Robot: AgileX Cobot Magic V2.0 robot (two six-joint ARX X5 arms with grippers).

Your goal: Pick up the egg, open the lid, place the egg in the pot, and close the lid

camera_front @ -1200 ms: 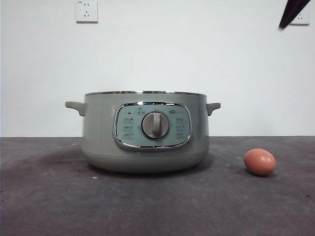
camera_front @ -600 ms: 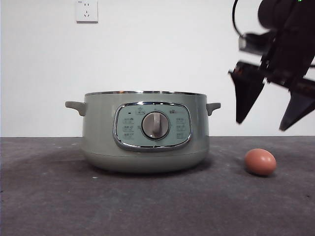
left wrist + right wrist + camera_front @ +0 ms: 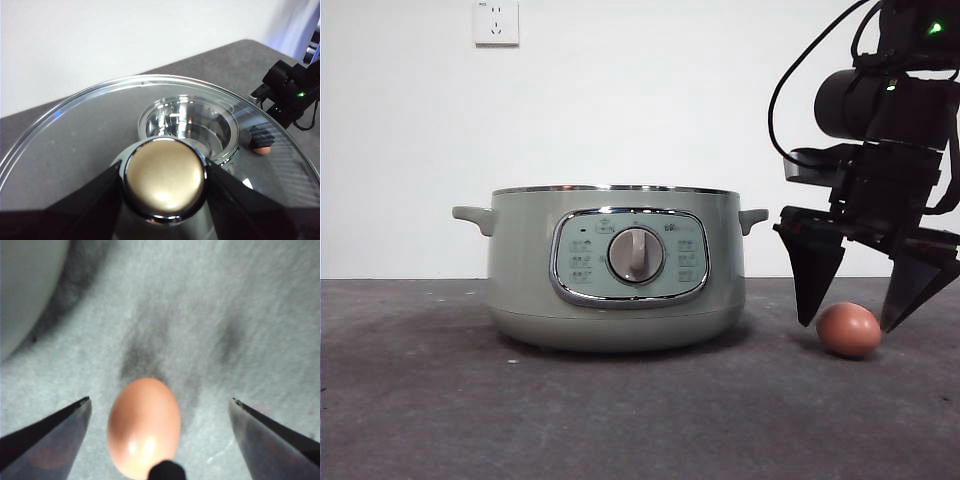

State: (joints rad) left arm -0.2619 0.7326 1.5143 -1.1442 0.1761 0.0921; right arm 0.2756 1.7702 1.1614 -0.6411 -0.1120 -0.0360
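Observation:
The brown-orange egg (image 3: 848, 329) lies on the dark table, right of the sage-green pot (image 3: 615, 270). My right gripper (image 3: 847, 325) hangs open over the egg, one jaw on each side and neither touching it. The right wrist view shows the egg (image 3: 144, 427) between the spread jaws of the right gripper (image 3: 160, 440). The pot stands without a lid in the front view. My left gripper (image 3: 164, 170) is shut on the round knob of the glass lid (image 3: 75, 145), held high above the pot (image 3: 187, 125), whose shiny inside shows through the glass.
A white wall with sockets (image 3: 496, 22) stands behind the table. The left wrist view also catches the right arm (image 3: 287, 92) and the egg (image 3: 261, 149) beside the pot. Bare dark tabletop (image 3: 420, 400) lies left of and in front of the pot.
The right arm has come down from the upper right corner with its jaws open and now straddles the egg. Pot and egg have not moved.

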